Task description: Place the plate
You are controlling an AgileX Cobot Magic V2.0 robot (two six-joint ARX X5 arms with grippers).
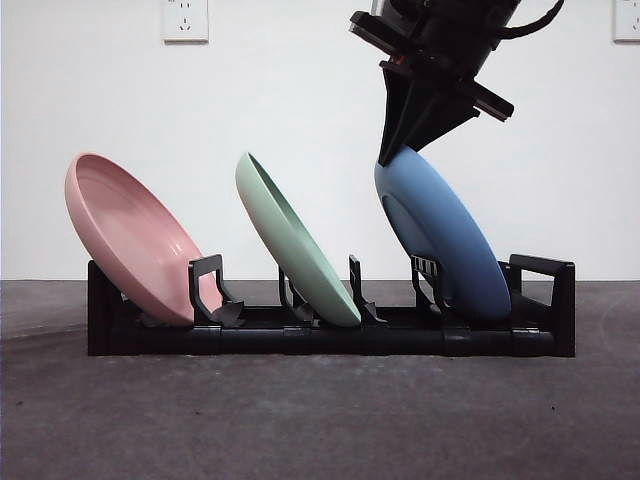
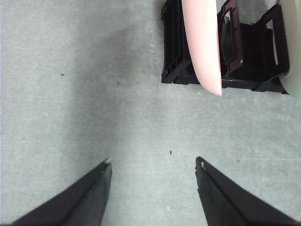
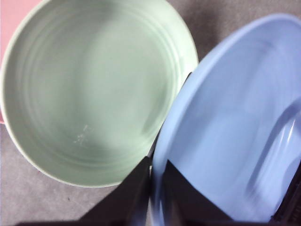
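I see the grey table (image 1: pixel 320 420) carrying a black slotted plastic dish rack (image 1: pixel 330 335). A pink round plate (image 1: pixel 130 240) and a pale green round plate (image 1: pixel 295 240) lean in it. The blue round plastic plate (image 1: pixel 440 235) sits tilted in the last slot; it looks light, stiff and smooth, so I'd hold its rim. My right gripper (image 1: pixel 405 150) reaches down from above, jaws pinched on that top rim. My left gripper (image 2: pixel 153 188) waits, half open, holding nothing.

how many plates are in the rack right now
3, all leaning in the black slotted plastic rack: the round pink plate at one end, the round pale green plate in the middle, the round blue plate at the other end, its rim pinched by the right gripper.
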